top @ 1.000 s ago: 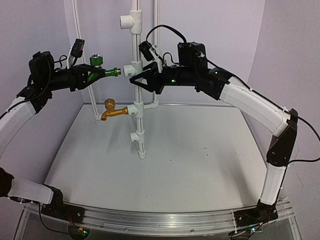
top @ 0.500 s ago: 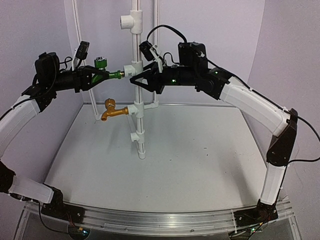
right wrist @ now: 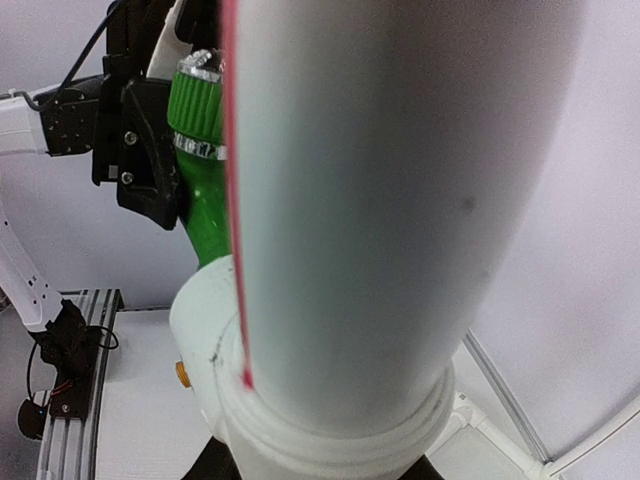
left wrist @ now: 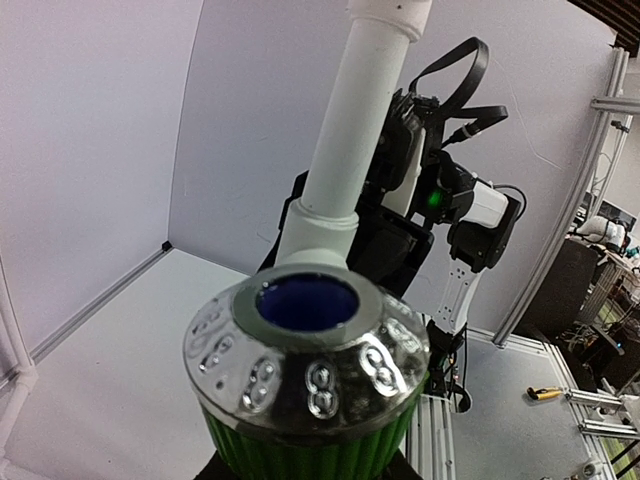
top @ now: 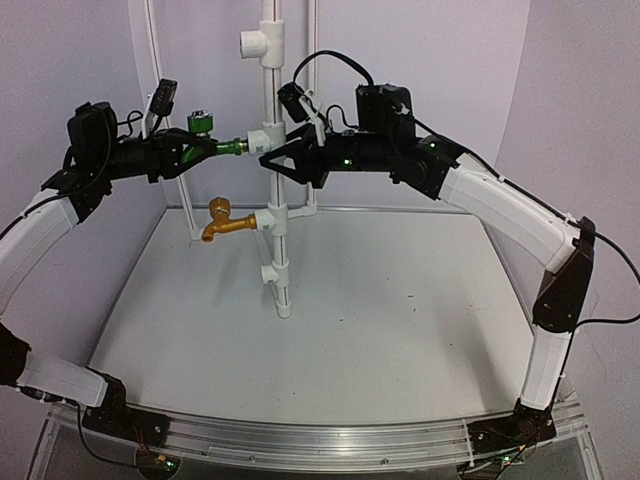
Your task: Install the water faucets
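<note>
Green faucet (top: 204, 136) in L claw (top: 196, 150), tip at T-fitting (top: 264, 137); brass faucet (top: 222, 222) socketed below.

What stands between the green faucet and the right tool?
A white T-fitting on the upright pipe, seen in the top external view. The green faucet points into it from the left.

Left of the pipe (top: 282, 270), the upper faucet (top: 212, 143) sits above the lower faucet (top: 225, 222).
</note>
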You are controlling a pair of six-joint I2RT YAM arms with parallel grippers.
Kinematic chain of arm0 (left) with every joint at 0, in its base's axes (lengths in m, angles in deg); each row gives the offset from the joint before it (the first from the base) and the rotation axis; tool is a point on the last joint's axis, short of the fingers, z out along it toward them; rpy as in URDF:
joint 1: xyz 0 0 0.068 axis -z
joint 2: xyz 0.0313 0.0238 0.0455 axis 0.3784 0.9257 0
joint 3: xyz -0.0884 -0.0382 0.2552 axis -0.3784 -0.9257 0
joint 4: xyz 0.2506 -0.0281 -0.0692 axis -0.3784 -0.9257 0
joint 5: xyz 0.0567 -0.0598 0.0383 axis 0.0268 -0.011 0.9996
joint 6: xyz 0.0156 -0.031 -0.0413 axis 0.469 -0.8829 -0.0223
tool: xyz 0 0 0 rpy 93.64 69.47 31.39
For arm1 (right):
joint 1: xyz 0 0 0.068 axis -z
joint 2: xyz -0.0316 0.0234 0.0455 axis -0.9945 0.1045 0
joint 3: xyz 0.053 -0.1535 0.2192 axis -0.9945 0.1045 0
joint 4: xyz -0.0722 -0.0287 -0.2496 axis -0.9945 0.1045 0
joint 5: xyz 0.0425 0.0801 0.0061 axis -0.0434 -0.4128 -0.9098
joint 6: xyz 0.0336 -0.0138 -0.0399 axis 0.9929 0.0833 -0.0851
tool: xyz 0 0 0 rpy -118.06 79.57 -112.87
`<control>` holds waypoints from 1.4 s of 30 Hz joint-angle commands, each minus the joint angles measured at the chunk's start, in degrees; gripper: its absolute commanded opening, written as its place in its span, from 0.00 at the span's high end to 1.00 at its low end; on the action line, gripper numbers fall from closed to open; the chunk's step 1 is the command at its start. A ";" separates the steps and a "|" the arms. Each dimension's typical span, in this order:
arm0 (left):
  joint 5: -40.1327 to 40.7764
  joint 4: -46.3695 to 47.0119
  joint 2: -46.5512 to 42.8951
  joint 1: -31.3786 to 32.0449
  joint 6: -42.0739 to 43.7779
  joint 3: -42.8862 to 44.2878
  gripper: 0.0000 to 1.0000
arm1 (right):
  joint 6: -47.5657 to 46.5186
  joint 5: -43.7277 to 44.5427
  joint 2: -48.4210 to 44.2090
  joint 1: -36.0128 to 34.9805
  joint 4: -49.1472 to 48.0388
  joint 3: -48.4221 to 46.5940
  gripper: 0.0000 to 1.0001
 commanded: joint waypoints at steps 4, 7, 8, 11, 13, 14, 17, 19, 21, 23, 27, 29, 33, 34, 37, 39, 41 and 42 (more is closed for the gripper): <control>-2.52 2.72 -2.11 0.12 -0.99 4.00 1.00 | -3.41 -2.18 0.07 -0.81 -1.84 -0.62 0.74; -3.47 1.42 -2.31 0.15 -0.78 3.88 1.00 | -2.73 -2.16 0.26 -0.83 -1.94 -1.06 0.71; -3.54 1.27 -2.32 0.15 -0.55 3.69 1.00 | -2.43 -2.31 0.40 -0.83 -1.97 -1.37 0.70; -3.27 1.23 -2.03 0.17 -0.39 3.02 1.00 | -1.44 -2.81 0.81 -0.83 -2.00 -2.34 0.69; -2.30 1.64 -1.60 0.11 -1.31 2.54 1.00 | -1.14 -3.25 0.94 -0.83 -2.00 -2.81 0.69; -1.70 2.32 -1.38 0.10 -2.12 2.20 1.00 | -1.05 -3.57 0.98 -0.83 -2.00 -2.95 0.70; -0.61 5.16 -0.86 0.11 -4.23 1.23 1.00 | -1.03 -4.39 0.94 -0.82 -2.00 -2.93 0.70; -0.20 6.86 -0.51 0.13 -5.32 0.71 1.00 | -1.23 -4.84 0.78 -0.79 -2.00 -2.64 0.70; 0.09 8.30 -0.05 0.12 -6.23 0.67 1.00 | -1.44 -5.33 0.59 -0.83 -2.00 -2.30 0.70; 0.00 8.97 0.28 0.10 -6.70 0.61 1.00 | -1.51 -5.61 0.55 -0.83 -2.00 -2.26 0.71; -0.41 8.88 0.25 0.11 -5.61 -0.52 1.00 | -1.47 -5.44 0.58 -0.83 -2.00 -2.51 0.72; -1.11 8.11 0.01 0.10 -4.13 -1.01 1.00 | -1.44 -5.22 0.55 -0.83 -2.00 -2.57 0.72; -1.54 6.50 -0.89 0.13 -2.01 -2.15 1.00 | -1.29 -4.82 0.55 -0.83 -2.00 -2.63 0.72; -1.52 6.27 -1.06 0.11 -1.74 -2.42 1.00 | -1.29 -4.83 0.55 -0.83 -2.00 -2.68 0.72; -1.68 6.53 -0.84 0.12 -1.80 -2.16 1.00 | -1.29 -5.28 0.70 -0.83 -1.98 -2.78 0.73; -1.86 7.63 -0.47 0.22 -2.76 -1.74 1.00 | -1.22 -5.56 0.96 -0.83 -1.99 -2.93 0.73; -2.07 8.19 -0.23 0.41 -3.17 -1.28 1.00 | -1.10 -5.53 1.33 -0.83 -2.00 -3.20 0.72; -2.07 8.32 -0.29 0.54 -3.12 -1.13 1.00 | -0.97 -5.33 1.59 -0.82 -1.98 -3.39 0.72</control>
